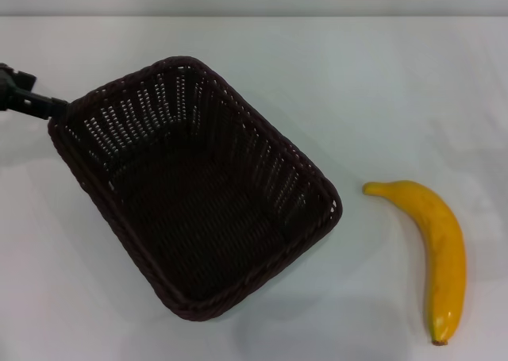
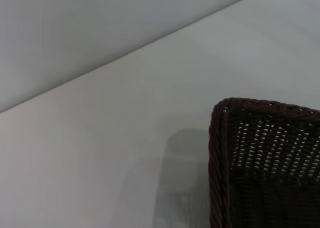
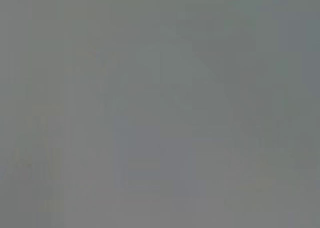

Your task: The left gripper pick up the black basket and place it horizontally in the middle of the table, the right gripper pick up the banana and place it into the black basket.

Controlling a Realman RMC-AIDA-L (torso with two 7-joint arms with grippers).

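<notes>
Big white table fills the scene, a pale wall running along its far edge, and right there left of centre sits the black basket, easily the largest thing on it. It's skewed, not squared up: its long axis runs diagonally, from the far-left corner down toward the near-right, open side up, the woven floor and slotted walls plain to see from the head camera. Over at that far-left corner is the left gripper, all black, reaching in from the left edge, its tip right against the braided rim at the corner. Whether the jaws are apart, together, or nipped onto the rim, I can't tell; the tip blends into the dark weave. The left wrist camera catches just one corner of the black basket, rim and slotted wall, with bare table beyond it. Now the banana, well apart from the basket, off to the right, lying flat on the white. Its long axis runs mostly near-to-far, curving, one end pointing toward the basket at the far side, the small dark tip at the near end. The right gripper isn't anywhere to be seen; the right wrist camera gives only flat grey.
</notes>
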